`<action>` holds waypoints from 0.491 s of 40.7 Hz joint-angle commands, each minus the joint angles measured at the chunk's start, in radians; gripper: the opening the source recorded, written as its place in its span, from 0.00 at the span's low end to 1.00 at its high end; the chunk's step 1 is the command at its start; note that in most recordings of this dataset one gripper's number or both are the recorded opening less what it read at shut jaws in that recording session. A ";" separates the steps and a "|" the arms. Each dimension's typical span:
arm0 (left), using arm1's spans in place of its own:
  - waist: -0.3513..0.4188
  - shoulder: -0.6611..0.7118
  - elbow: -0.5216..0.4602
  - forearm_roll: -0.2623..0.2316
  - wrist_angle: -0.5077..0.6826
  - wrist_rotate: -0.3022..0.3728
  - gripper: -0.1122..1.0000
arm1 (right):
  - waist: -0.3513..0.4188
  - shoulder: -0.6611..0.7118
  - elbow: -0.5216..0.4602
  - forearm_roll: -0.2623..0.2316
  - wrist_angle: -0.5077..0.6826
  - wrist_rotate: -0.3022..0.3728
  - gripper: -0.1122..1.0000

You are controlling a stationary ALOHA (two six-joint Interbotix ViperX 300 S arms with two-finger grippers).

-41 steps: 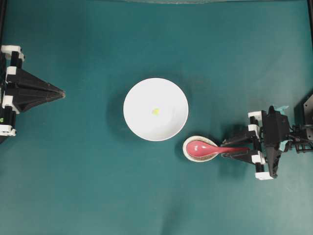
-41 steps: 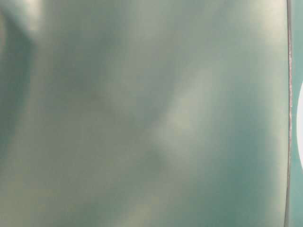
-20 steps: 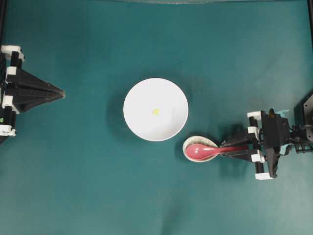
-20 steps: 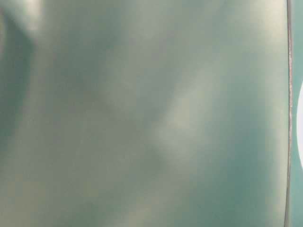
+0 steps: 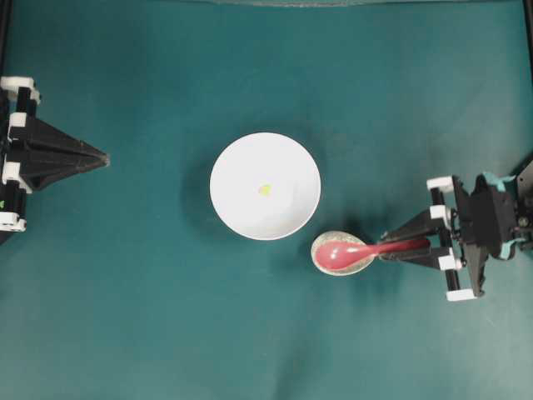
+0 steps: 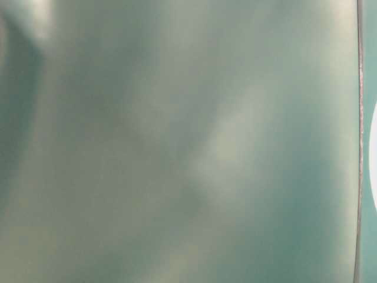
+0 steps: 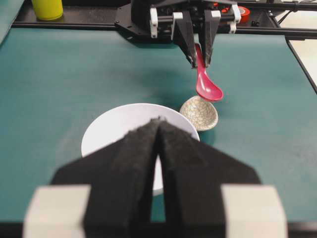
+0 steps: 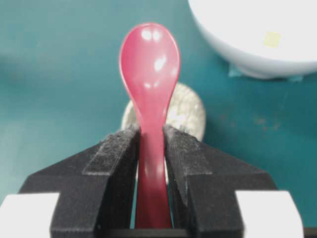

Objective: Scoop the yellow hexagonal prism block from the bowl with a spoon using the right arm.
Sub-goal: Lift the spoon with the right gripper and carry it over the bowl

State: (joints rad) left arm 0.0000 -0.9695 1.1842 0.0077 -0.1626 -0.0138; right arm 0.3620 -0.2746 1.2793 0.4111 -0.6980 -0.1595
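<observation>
A: What's the right gripper (image 8: 151,148) doing?

B: I see its fingers (image 8: 111,163) clamped on the spoon (image 8: 150,79) handle; the scoop sticks out past the tips, raised above the spoon rest (image 7: 199,112).

A: And the block (image 8: 272,38)?

B: Farther out, in the bowl (image 5: 265,186), beyond the scoop. My left gripper (image 7: 158,129) sits well away, fingers together.
</observation>
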 commanded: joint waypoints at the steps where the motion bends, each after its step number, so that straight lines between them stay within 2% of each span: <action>1: -0.003 0.005 -0.018 0.003 -0.017 -0.002 0.09 | -0.040 -0.084 -0.037 -0.002 0.100 -0.029 0.31; 11: -0.002 0.003 -0.020 0.003 -0.035 -0.002 0.09 | -0.183 -0.259 -0.126 -0.002 0.407 -0.098 0.31; 20: -0.002 0.005 -0.020 0.003 -0.043 -0.002 0.09 | -0.347 -0.344 -0.247 -0.002 0.712 -0.103 0.31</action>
State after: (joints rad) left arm 0.0000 -0.9695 1.1842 0.0092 -0.1948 -0.0138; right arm 0.0568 -0.6029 1.0876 0.4096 -0.0629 -0.2608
